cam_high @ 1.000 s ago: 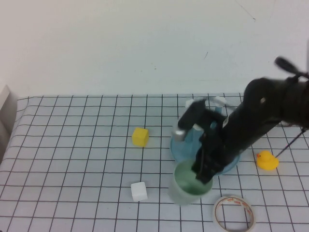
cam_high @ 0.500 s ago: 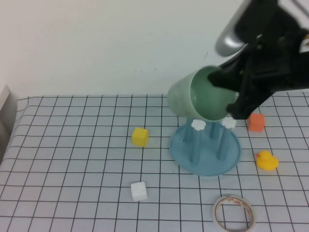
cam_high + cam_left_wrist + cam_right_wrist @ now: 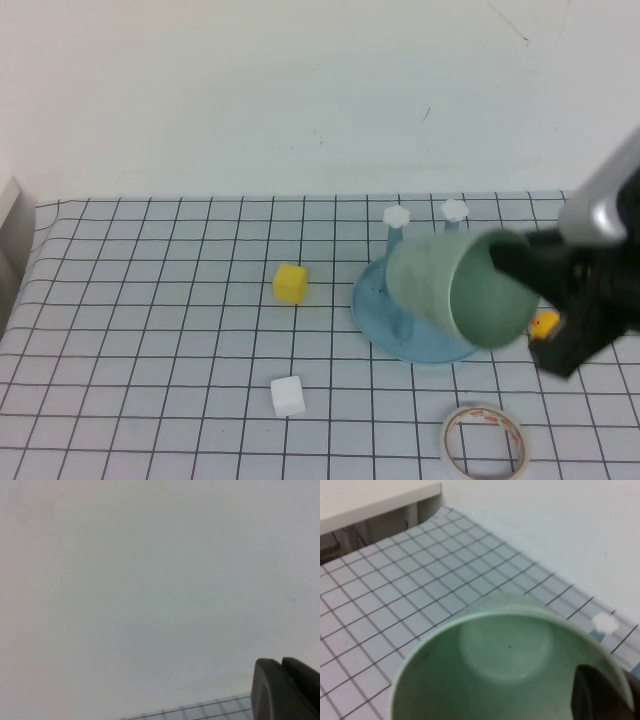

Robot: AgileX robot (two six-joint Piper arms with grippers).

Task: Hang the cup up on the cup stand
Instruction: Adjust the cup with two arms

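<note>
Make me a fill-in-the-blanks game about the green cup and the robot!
1. The right end effector is shut on the rim of the pale green ____.
2. The cup is held in the air, tipped on its ____, in front of the blue cup stand.
3. The small block left of the stand is ____ in colour.
4. The left end effector, shut and holding nothing, is pointing at the ____.

Missing words: cup; side; yellow; wall

Lab test bench: grid-printed tablecloth (image 3: 150,300), bare white wall (image 3: 250,90), scattered toy props.
</note>
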